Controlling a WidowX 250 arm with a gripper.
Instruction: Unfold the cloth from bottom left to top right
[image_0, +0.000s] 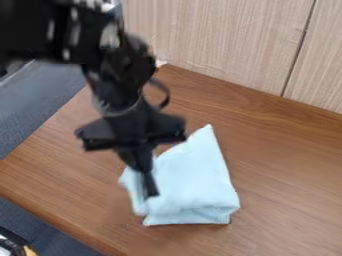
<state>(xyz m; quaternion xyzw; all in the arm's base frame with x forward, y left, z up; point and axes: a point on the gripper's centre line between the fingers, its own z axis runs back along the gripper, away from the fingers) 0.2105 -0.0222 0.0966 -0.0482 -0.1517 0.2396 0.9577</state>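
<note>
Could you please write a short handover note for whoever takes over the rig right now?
Claw: down at the left part of the light blue cloth; I cannot tell whether it grips it.
Cloth: on the wooden table, folded in layers, a corner pointing up the view.
Done: claw at the cloth, which is not yet opened out.
Left: unfold it, bottom left to top right.

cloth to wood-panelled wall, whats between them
Brown wood-grain tabletop lies between the light-blue cloth and the wood-panelled wall, as the camera view shows.
</note>
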